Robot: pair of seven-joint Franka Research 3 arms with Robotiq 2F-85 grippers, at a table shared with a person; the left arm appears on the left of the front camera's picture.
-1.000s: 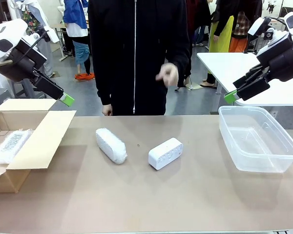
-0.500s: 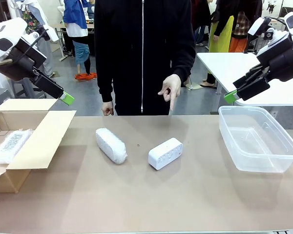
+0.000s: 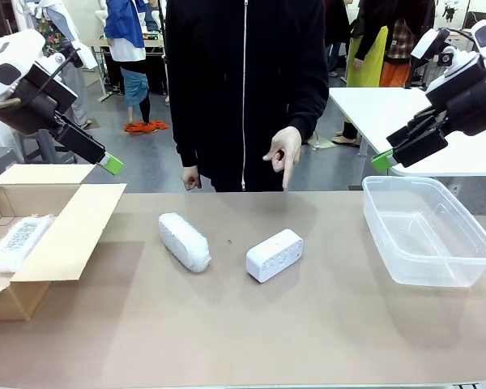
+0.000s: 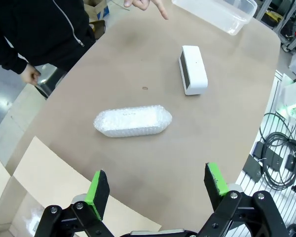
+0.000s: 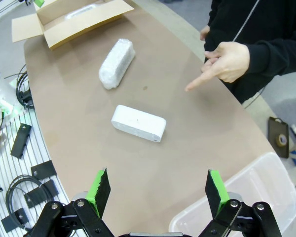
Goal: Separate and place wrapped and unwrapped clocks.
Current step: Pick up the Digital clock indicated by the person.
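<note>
The left gripper (image 4: 158,183) was held with its green-padded jaws spread wide and nothing between them, raised well above the bench (image 3: 227,332). Below and ahead of it, a bubble-wrapped clock (image 4: 133,121) was seen lying flat on the brown surface: an oblong bundle with rounded ends, sheathed in whitish, crinkly, translucent wrap. Farther ahead of that gripper, an unwrapped clock (image 4: 193,69) was seen, a smooth white block with rounded corners and a dotted face; any print on it was too small to be read. Under the left gripper and to its outer side, an open cardboard box (image 3: 69,231) of plain brown board was set, and a second wrapped clock (image 3: 16,241) was laid inside it. The right gripper (image 5: 158,185) was likewise held wide and empty, high above the bench, with a clear, glossy, rectangular plastic container (image 3: 470,267) just below it. The unwrapped clock was found ahead of that gripper, with the bubble-wrapped clock beyond. A person's hand (image 3: 283,152), extended from a black zipped sleeve, was pointed down at the bench beyond the unwrapped clock.
</note>
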